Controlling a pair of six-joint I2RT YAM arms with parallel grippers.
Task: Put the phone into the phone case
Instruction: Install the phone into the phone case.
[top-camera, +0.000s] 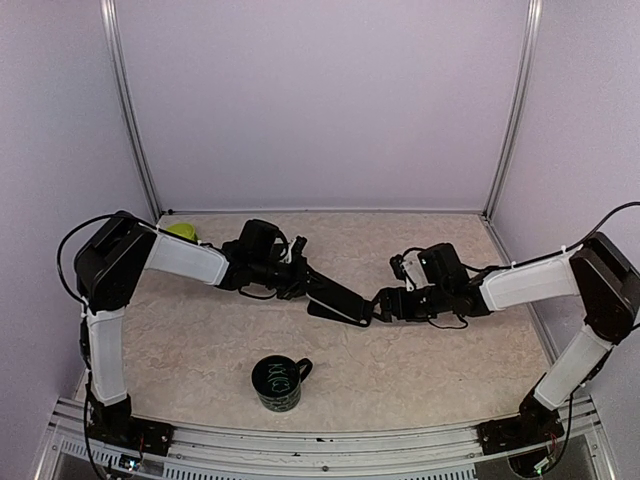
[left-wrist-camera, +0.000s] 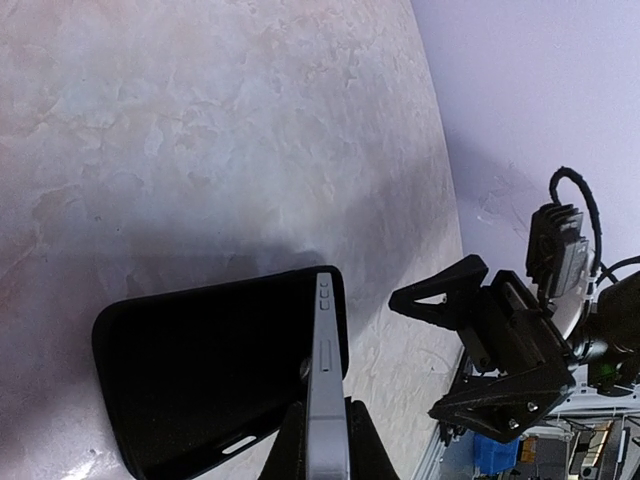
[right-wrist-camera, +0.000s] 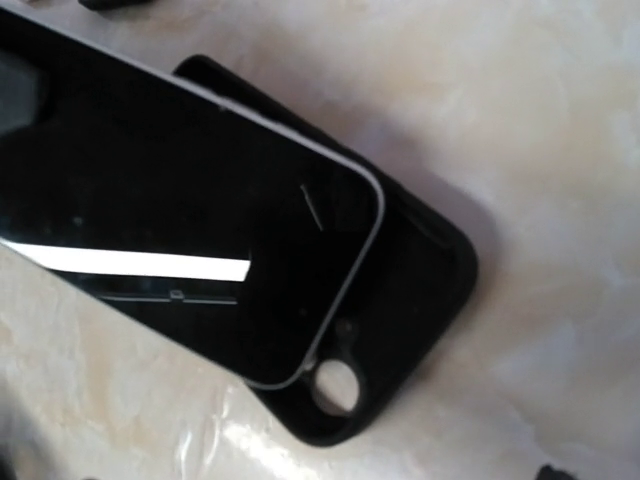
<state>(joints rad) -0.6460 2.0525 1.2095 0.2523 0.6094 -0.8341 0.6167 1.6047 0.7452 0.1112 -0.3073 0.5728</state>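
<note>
Pale marbled table (top-camera: 450, 340) across the lower half of the top view. Left arm (top-camera: 185, 258) reaching in from the left edge, right arm (top-camera: 525, 282) from the right edge, wrists almost meeting at centre.

Dark mug (top-camera: 277, 382) upright near bottom centre of the top view, well apart from the work.

Phone case (right-wrist-camera: 425, 270) flat on the table at centre, open side up, camera hole at lower middle of the right wrist view. Phone (left-wrist-camera: 326, 370) tilted above it: one end pinched in the left jaws at the bottom edge of the left wrist view, free end dipping into the case. Skewed rather than squared to the case, with the case's right part uncovered. Actual contact between the two impossible to confirm.

Right jaws spread wide, gripping nothing, just beside the phone's free end at the right of the left wrist view.

Small yellow-green object (top-camera: 182, 230) at upper left, behind the left arm.

Judged step: insertion begun, not seated. Next move likely calls for squaring the phone to the case outline, tucking the free end under the lip, then lowering the held end, perhaps with the right jaws bracing the case against sliding.
</note>
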